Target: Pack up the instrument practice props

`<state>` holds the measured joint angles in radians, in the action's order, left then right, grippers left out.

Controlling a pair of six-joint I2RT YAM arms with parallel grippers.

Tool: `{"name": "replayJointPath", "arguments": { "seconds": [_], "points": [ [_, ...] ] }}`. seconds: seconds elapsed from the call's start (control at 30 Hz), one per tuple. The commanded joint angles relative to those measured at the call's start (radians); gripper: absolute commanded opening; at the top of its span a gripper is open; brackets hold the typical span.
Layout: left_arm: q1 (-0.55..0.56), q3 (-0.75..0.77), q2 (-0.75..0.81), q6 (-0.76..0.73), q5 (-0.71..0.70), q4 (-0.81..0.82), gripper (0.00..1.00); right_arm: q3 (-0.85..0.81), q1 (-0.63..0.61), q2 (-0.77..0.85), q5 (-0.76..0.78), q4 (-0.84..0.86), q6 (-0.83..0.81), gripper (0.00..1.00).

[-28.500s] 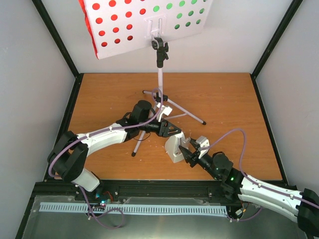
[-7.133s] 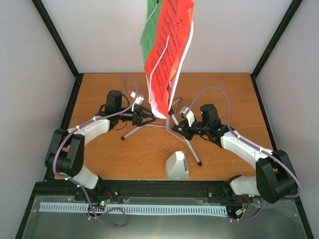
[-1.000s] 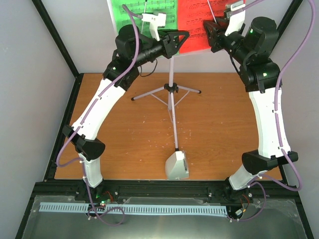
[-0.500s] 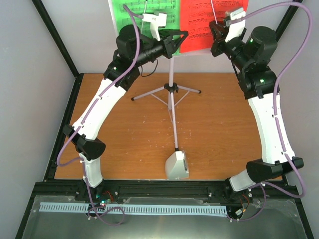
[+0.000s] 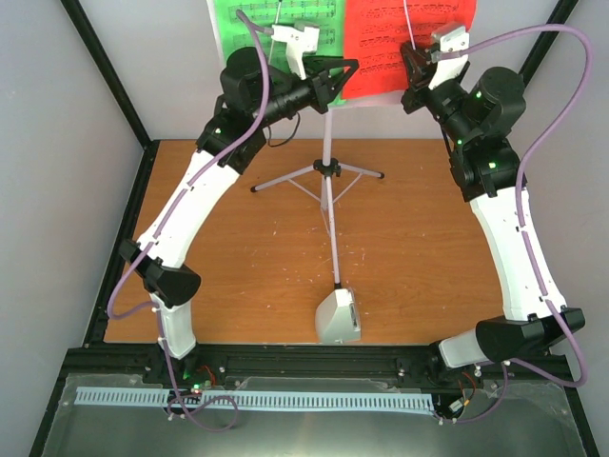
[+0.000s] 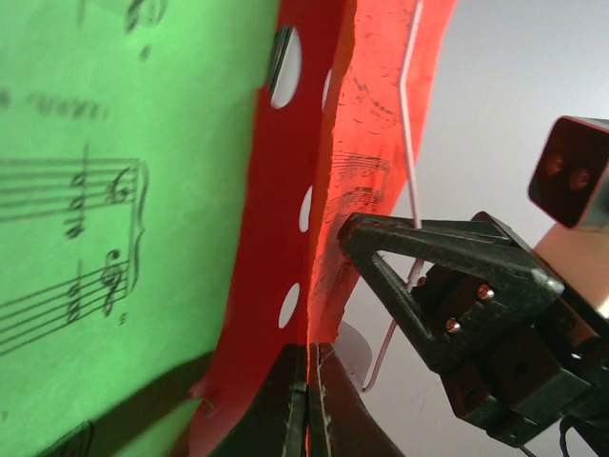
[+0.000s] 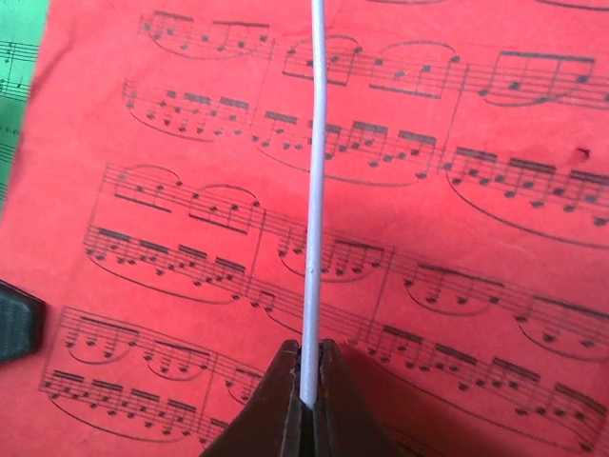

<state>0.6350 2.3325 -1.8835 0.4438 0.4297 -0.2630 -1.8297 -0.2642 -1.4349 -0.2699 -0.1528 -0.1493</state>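
The music stand [image 5: 328, 181] stands on its thin tripod at the back of the table. It carries the green music sheet [image 5: 249, 29] on the left and the red music sheet [image 5: 404, 43] on the right. My left gripper [image 5: 348, 74] is raised to the sheets. It is shut on the left edge of the red sheet [image 6: 366, 171], next to the perforated plate [image 6: 276, 248]. My right gripper [image 5: 409, 84] is shut on the stand's white wire page holder [image 7: 312, 190], which lies across the red sheet [image 7: 190, 152]. The white metronome [image 5: 338, 319] sits at the table's front.
Tripod legs [image 5: 285, 178] spread over the back middle of the wooden table [image 5: 428, 267]. Black frame posts [image 5: 105, 76] and white walls close in the sides. Purple cables [image 5: 561, 67] loop off both raised arms.
Both grippers have closed, the left on the red sheet's edge and the right on the wire. Both arms have risen sharply and moved across the table.
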Motion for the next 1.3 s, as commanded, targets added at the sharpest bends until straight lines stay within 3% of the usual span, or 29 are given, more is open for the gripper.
{"name": "replayJointPath", "arguments": {
  "seconds": [0.0,0.43,0.53,0.67,0.83,1.27],
  "points": [
    [0.007,0.007,0.076,-0.090,0.031,0.016,0.00,0.008,-0.002,-0.005,-0.015,-0.014,0.020,0.03],
    [-0.001,-0.048,0.199,-0.173,-0.018,-0.021,0.00,-0.052,-0.001,-0.047,-0.032,-0.053,0.069,0.03],
    [-0.044,-0.080,0.240,-0.131,-0.009,-0.026,0.00,-0.080,-0.003,-0.067,-0.032,-0.080,0.076,0.03],
    [-0.173,-0.156,0.302,0.015,0.118,0.022,0.00,-0.107,-0.002,-0.085,-0.028,-0.102,0.091,0.03],
    [-0.242,-0.173,0.351,0.045,0.156,0.015,0.00,-0.123,-0.001,-0.100,-0.028,-0.114,0.107,0.03],
    [-0.276,-0.181,0.364,0.072,0.221,0.013,0.00,-0.145,-0.002,-0.122,-0.050,-0.127,0.125,0.05]
  ]
}}
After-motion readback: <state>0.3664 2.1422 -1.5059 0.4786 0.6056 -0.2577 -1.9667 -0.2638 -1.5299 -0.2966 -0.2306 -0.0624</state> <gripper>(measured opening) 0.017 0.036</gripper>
